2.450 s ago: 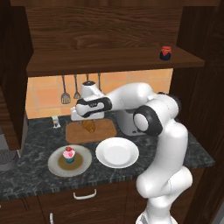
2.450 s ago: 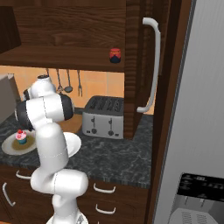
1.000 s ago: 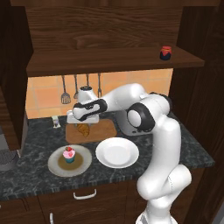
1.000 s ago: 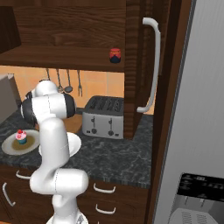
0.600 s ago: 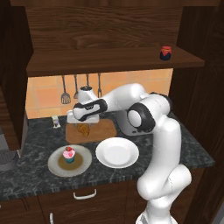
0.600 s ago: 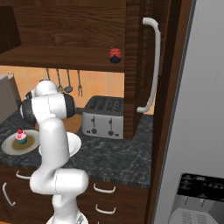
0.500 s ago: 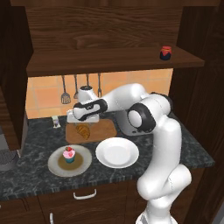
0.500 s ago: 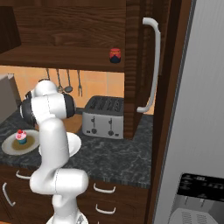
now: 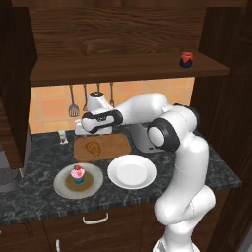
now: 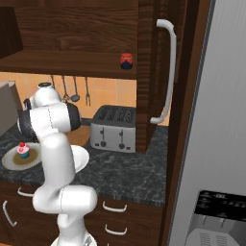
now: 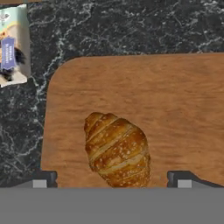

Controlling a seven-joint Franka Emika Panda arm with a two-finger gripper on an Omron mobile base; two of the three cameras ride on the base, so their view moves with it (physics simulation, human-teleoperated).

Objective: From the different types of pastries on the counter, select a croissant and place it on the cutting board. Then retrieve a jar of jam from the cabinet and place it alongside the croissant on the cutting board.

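Observation:
The golden-brown croissant [image 9: 92, 147] [image 11: 117, 151] lies on the left part of the wooden cutting board [image 9: 112, 145] [image 11: 153, 96], on the dark counter [image 9: 34, 170]. My gripper [image 9: 90, 133] [image 11: 113, 179] hangs open just above the croissant. Its two fingertips [image 11: 43, 178] stand wide on either side of the pastry and are not touching it. The jar of jam [image 9: 186, 59] [image 10: 126, 60], dark with a red lid, stands on the cabinet shelf [image 9: 123, 69] at its right end. The pink-frosted cupcake [image 9: 77, 173] [image 10: 23, 150] sits on a grey-tan plate [image 9: 93, 183].
A white plate [image 9: 132, 171] lies in front of the board. A silver toaster [image 10: 114, 128] stands at the back right, partly behind the arm. Utensils [image 9: 73, 101] hang on the tiled wall. A small carton [image 11: 13, 43] stands left of the board.
The jaws have opened wider and let go of the croissant, which now rests on the board. The hand has risen slightly above it.

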